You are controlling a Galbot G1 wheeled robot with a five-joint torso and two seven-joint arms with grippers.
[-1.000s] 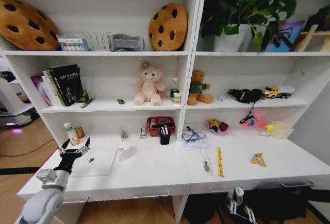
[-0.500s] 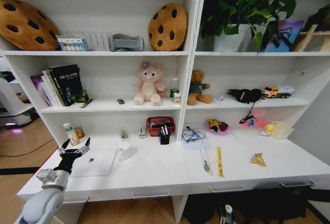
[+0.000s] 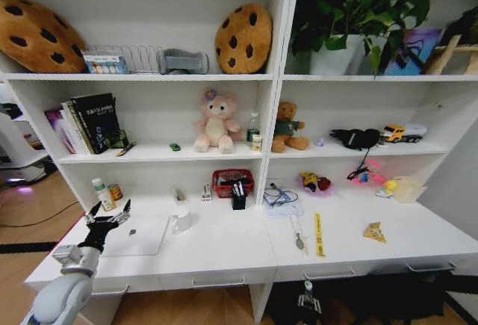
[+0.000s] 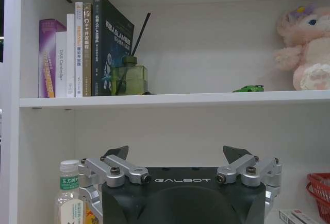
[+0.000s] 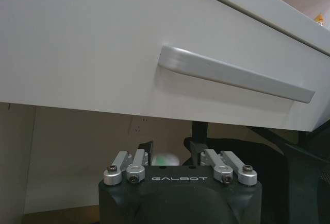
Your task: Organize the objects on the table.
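Since a second ago, right gripper (image 3: 307, 293) has shifted leftward beneath the table's front edge and sunk lower; all else unchanged.

Left gripper (image 3: 107, 216): at the table's (image 3: 224, 254) left end, poised above the near-left corner of the laptop (image 3: 139, 235), fingers spread wide, grasping nothing. In the left wrist view its fingers (image 4: 117, 154) stand well apart before the shelf.

Laptop: slim, silver, lid closed, flat on the table's left portion, just beside a white cup (image 3: 181, 219) at its right edge.

White bottle (image 3: 100, 195) and small tin (image 3: 115, 191): left rear corner of the table, against the back wall.

Green toy car (image 3: 175, 146): on the lower shelf board, left of the pink plush toy (image 3: 215, 122).

Red basket (image 3: 232, 181): rear middle of the table, a black pen holder (image 3: 238, 199) in front of it.

Right gripper: below the table front, under the drawer handle (image 5: 234, 80); fingers drawn close with a narrow gap, a bottle between them.

Yellow strip (image 3: 318, 234): right half of the table, near the front edge.
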